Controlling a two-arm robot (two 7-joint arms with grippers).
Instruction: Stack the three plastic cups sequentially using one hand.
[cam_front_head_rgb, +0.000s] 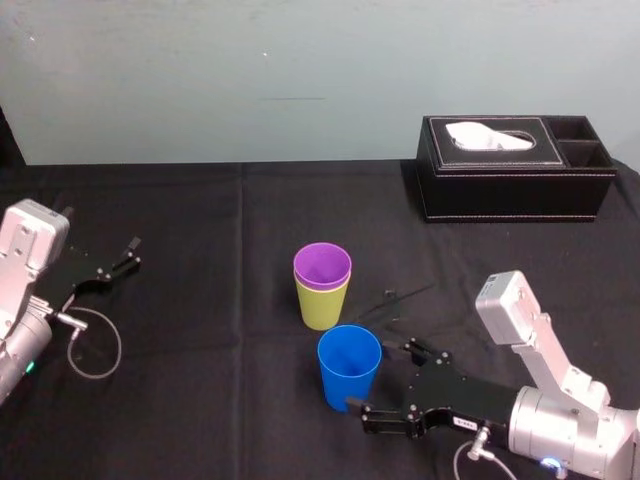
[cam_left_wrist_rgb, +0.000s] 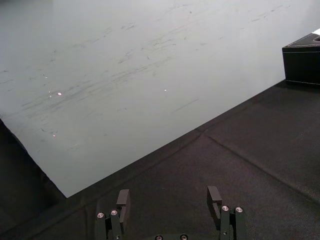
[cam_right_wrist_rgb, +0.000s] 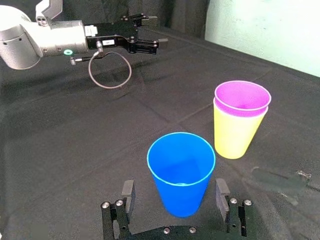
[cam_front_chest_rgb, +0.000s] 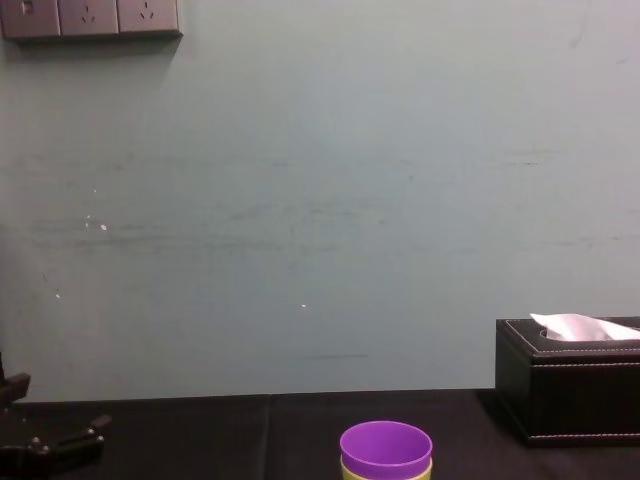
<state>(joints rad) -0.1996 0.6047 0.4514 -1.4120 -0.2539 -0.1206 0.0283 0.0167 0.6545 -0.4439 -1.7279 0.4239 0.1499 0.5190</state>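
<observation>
The purple cup (cam_front_head_rgb: 322, 266) sits nested inside the yellow-green cup (cam_front_head_rgb: 322, 306) at the middle of the black table. The blue cup (cam_front_head_rgb: 349, 366) stands alone just in front of them. My right gripper (cam_front_head_rgb: 384, 378) is low at the blue cup's right side and open. In the right wrist view the blue cup (cam_right_wrist_rgb: 181, 170) stands between the spread fingers (cam_right_wrist_rgb: 127, 193) without touching them, and the purple cup (cam_right_wrist_rgb: 242, 97) in the yellow-green cup (cam_right_wrist_rgb: 234, 136) is farther off. My left gripper (cam_front_head_rgb: 120, 258) rests open at the table's left, away from the cups.
A black tissue box (cam_front_head_rgb: 515, 170) stands at the back right, near the wall. A grey cable loop (cam_front_head_rgb: 96, 346) lies by the left arm. Bare black cloth lies between the cups and both table sides.
</observation>
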